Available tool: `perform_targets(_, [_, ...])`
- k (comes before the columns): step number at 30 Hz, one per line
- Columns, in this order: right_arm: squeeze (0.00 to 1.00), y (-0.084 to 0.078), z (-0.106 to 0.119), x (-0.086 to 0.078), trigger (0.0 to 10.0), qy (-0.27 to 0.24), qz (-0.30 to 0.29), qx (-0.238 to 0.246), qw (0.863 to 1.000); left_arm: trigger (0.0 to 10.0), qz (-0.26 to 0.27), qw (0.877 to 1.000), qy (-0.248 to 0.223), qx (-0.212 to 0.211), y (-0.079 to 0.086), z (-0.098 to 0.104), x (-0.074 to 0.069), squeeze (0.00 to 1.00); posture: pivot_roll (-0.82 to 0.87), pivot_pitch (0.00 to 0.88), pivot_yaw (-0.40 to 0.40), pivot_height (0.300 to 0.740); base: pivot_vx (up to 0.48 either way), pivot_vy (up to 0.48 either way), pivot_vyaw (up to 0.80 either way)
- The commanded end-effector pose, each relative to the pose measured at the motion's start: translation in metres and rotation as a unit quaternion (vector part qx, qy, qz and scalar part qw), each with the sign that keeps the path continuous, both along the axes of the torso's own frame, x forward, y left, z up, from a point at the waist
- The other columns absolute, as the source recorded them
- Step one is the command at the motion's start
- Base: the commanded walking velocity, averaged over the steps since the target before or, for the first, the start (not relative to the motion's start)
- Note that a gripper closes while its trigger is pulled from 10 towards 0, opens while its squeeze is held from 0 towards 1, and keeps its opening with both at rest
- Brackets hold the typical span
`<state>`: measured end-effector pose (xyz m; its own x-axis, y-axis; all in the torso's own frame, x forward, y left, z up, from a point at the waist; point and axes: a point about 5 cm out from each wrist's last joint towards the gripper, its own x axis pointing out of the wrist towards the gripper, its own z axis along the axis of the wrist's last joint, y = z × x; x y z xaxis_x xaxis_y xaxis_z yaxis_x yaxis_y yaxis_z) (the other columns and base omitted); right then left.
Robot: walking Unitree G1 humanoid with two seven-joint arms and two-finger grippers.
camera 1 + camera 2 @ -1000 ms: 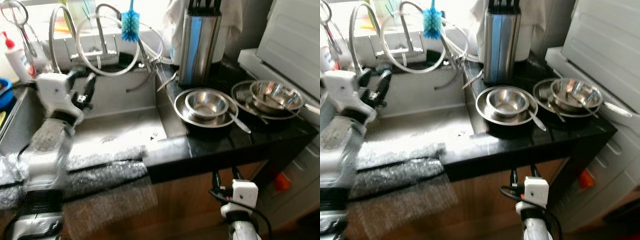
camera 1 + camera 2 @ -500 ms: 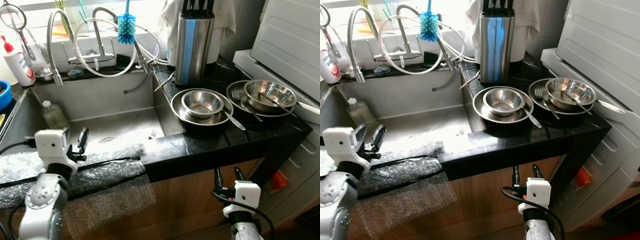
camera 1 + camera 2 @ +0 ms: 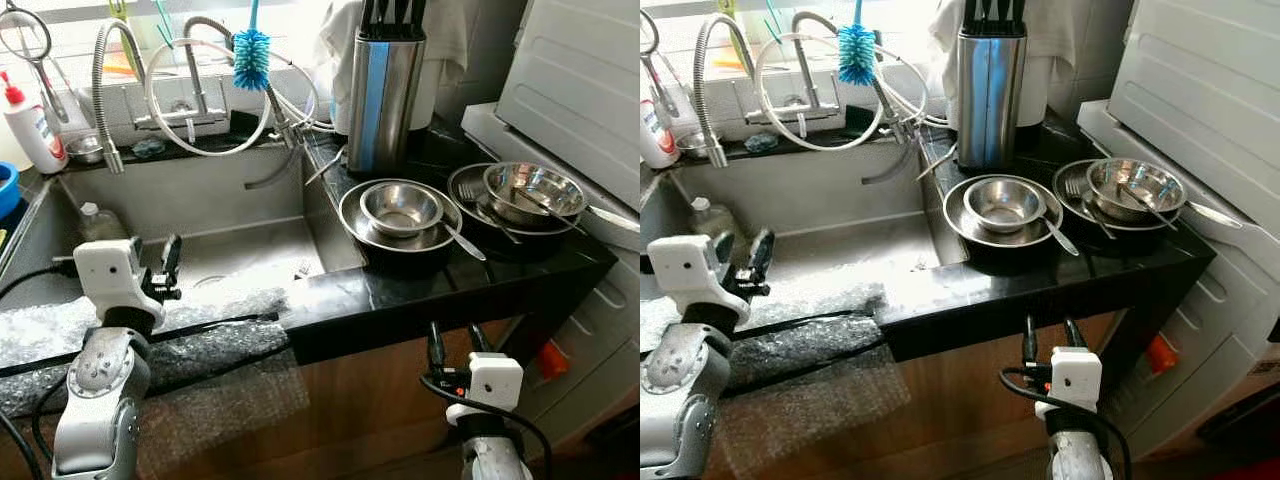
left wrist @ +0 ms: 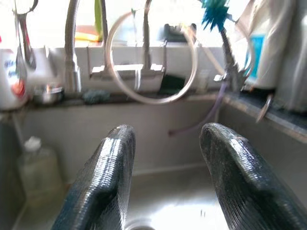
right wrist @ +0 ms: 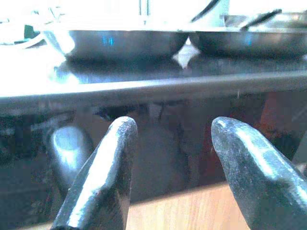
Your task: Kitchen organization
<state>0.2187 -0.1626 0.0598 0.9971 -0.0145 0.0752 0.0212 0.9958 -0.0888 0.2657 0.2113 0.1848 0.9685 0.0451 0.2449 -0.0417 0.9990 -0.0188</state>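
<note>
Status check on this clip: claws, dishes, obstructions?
Left claw open over sink. Right claw open below counter edge. Steel bowls untouched. Bubble wrap drapes the sink front.

The blue bowl (image 3: 8, 188) is cut off; the knife block (image 3: 383, 85) hides its blades.

Daylight came from the window behind the faucet (image 3: 190, 75), blown out to white along the top. Glare lay on the sink (image 3: 240, 255) floor and the black worktop (image 3: 450, 270) front edge. The head views were sharp. In the left wrist view the background was soft; in the right wrist view the glossy black front of the worktop held reflections.
</note>
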Motion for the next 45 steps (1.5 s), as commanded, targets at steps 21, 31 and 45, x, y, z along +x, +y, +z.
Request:
perform_targets(21, [0.0, -0.009, -0.005, -0.004, 10.0, 0.025, -0.025, -0.006, 0.999, 10.0, -0.027, 0.999, 0.03, 0.01, -0.016, -0.011, -0.004, 0.0, -0.17, 0.0, 0.024, 0.74, 0.0, 0.0, 0.0])
perform_targets(31, [0.0, -0.009, 0.008, 0.0, 10.0, 0.012, -0.038, -0.013, 0.999, 10.0, -0.024, 0.999, 0.036, 0.011, -0.016, -0.018, -0.002, 0.0, -0.18, 0.0, 0.025, 0.74, 0.0, 0.0, 0.0])
perform_targets(45, [0.0, -0.016, 0.014, -0.013, 10.0, 0.0, -0.067, -0.064, 0.996, 10.0, -0.029, 0.998, 0.058, 0.022, -0.013, -0.033, -0.009, 0.0, -0.18, 0.0, 0.025, 0.74, 0.0, 0.0, 0.0])
